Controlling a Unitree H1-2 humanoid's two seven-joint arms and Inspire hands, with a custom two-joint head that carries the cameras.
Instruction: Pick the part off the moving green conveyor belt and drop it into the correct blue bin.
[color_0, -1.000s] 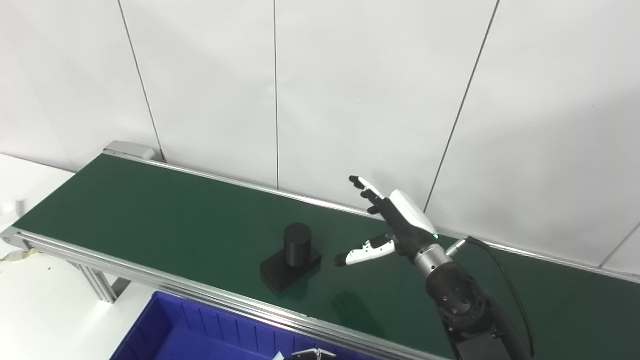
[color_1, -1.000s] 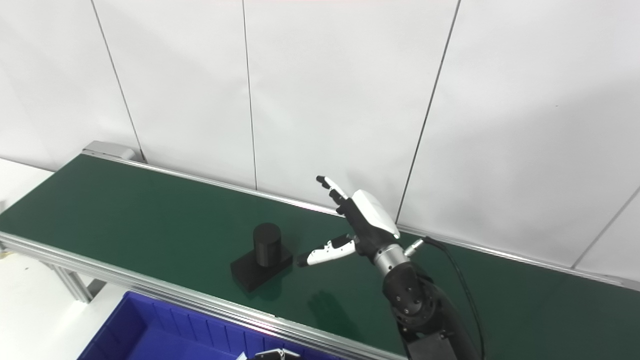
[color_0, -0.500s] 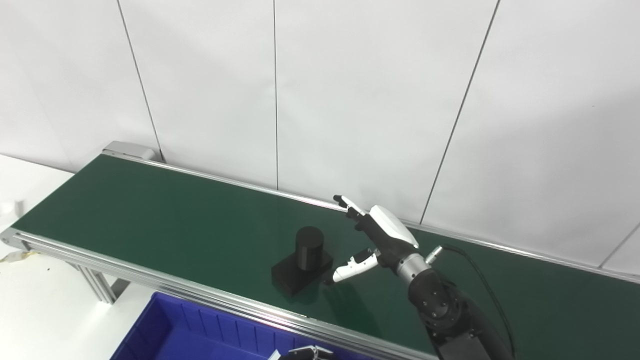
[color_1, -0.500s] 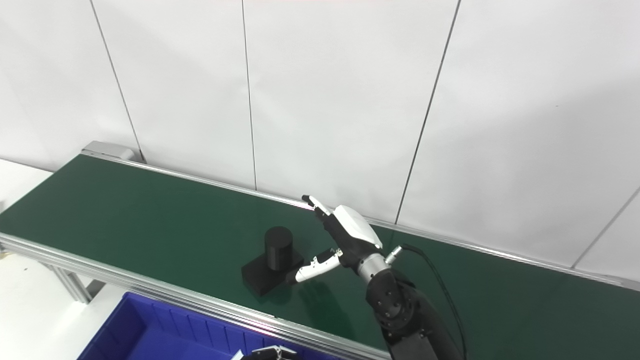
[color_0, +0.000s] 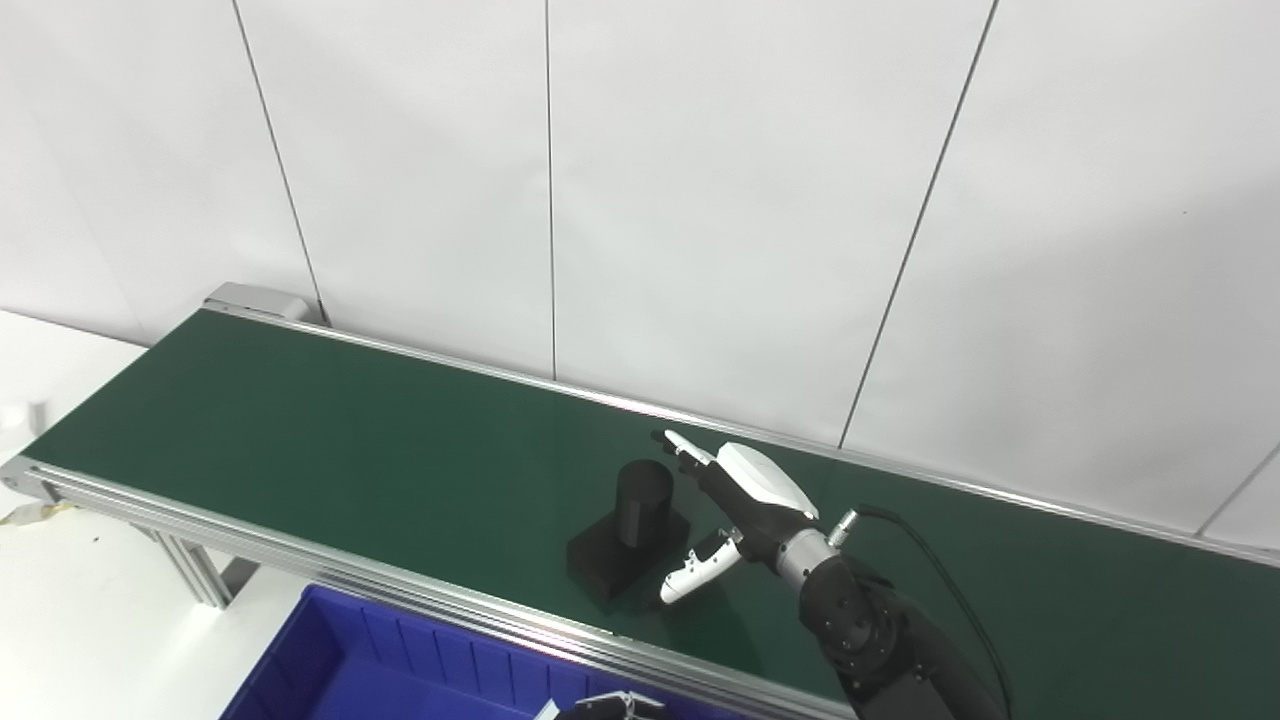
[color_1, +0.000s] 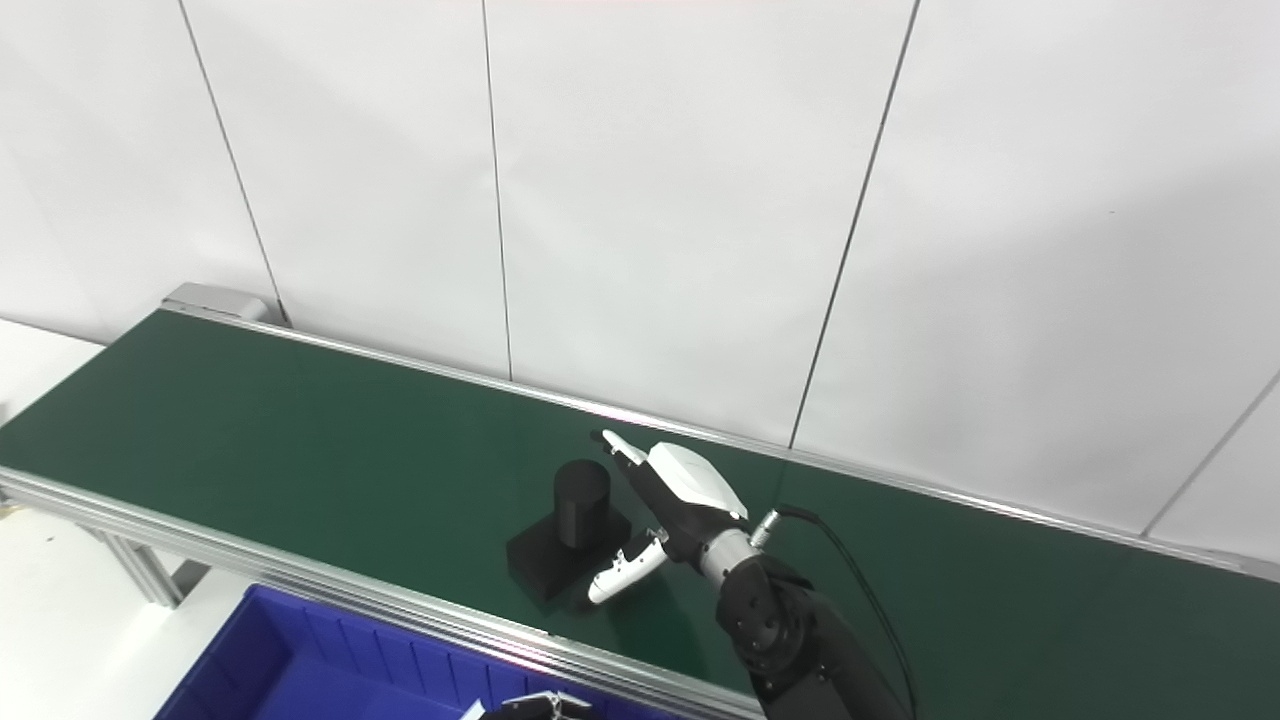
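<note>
Status: pick not yet made. The part (color_0: 628, 535), a black flat base with an upright black cylinder on it, stands on the green conveyor belt (color_0: 300, 430), toward the near rail and roughly mid-picture. It is upright and rests on its own base; nothing lifts it.

The right hand (color_0: 735, 510) comes in from the 5 o'clock corner and sits low over the belt at the part's 3 o'clock side. Its fingers are spread apart and it holds nothing. The upper fingers (color_0: 680, 447) reach past the cylinder's far side at about 1 o'clock of the part; the white thumb (color_0: 685, 580) points down toward the belt at the base's 4 o'clock corner. Whether any fingertip already touches the part cannot be told; the cylinder lies just beside the open palm.

The left hand (color_0: 600, 708) shows only as a sliver at the bottom edge, at 6 o'clock; whether it is spread or closed cannot be told.

One blue bin (color_0: 340, 670) lies below the near rail at the part's 7 o'clock, with only its rim and ribbed wall showing.

Judgement: the approach looks nearly complete. Outstanding: closing on the cylinder, lifting clear of the belt, carrying over the rail, and release into the bin.
</note>
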